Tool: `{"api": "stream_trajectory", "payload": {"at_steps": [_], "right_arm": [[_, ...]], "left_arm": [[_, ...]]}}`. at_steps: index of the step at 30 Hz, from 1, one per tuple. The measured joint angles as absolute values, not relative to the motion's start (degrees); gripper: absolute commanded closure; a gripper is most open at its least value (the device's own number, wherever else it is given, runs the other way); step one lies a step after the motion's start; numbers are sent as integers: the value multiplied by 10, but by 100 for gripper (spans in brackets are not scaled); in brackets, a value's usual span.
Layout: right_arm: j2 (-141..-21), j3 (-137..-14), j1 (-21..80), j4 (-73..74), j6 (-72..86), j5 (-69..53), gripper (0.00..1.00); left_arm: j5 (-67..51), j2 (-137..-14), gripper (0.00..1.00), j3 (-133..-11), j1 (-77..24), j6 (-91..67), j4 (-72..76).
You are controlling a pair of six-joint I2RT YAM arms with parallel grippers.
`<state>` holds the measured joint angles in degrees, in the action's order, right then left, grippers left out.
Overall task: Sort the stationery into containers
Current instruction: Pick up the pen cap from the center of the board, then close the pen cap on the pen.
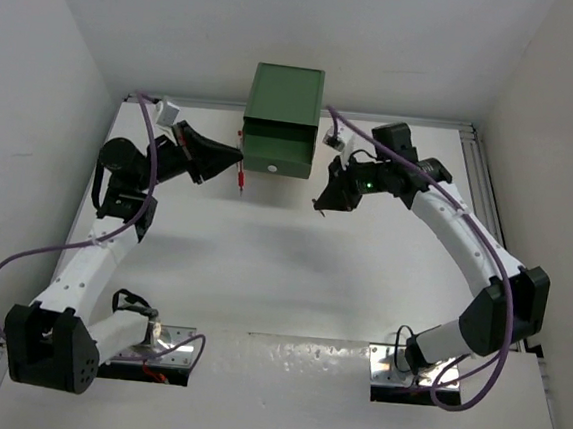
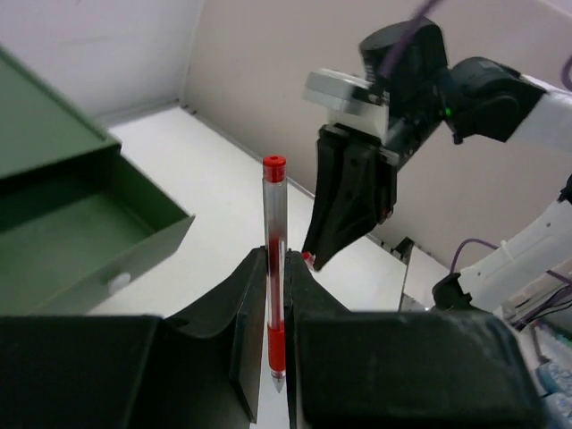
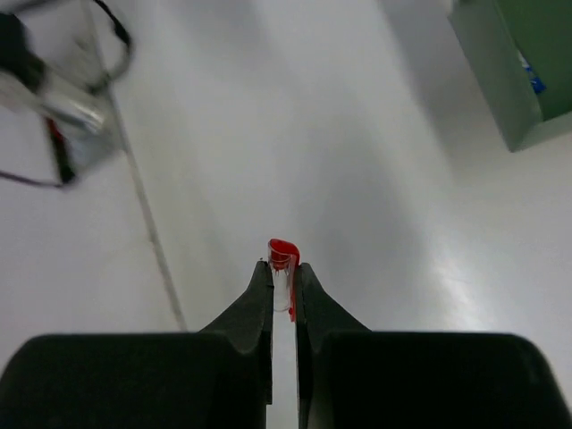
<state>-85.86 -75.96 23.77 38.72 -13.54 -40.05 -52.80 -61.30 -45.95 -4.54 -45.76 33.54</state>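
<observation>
A red pen (image 2: 274,223) with a clear barrel stands upright between the fingers of my left gripper (image 2: 276,261), which is shut on it. In the top view the pen (image 1: 240,178) hangs just left of the open dark green drawer (image 1: 274,149) of the cabinet (image 1: 285,92). My right gripper (image 3: 283,268) is shut on a small clear pen cap with a red clip (image 3: 284,255). It hovers over the table to the right of the drawer, in the top view (image 1: 320,203). The open drawer (image 2: 71,228) looks empty in the left wrist view.
Something blue (image 3: 530,79) lies inside the green container (image 3: 514,107) at the upper right of the right wrist view. The right arm (image 2: 357,192) hangs close beyond the pen. White walls enclose the table (image 1: 281,274) on three sides. Purple cables (image 1: 20,272) loop beside both arms.
</observation>
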Motion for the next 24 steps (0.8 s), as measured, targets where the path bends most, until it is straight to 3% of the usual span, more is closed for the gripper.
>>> {"api": "stream_trajectory", "payload": {"at_steps": [3, 7, 13, 18, 24], "right_arm": [[-849, -754, 232, 354, -3, -457, 100], [-856, -740, 225, 324, 136, -525, 100], [-889, -708, 194, 252, 292, -586, 100], [-910, -700, 182, 204, 392, -606, 100], [-912, -700, 186, 174, 465, -600, 100]], "left_arm": [[-538, -596, 100, -504, -66, -338, 260], [-534, -564, 100, -600, -146, -43, 77], [-495, -494, 100, -631, -258, 386, -159], [-430, -433, 100, -554, -331, 719, -249], [-417, -361, 100, -379, -378, 1013, -236]]}}
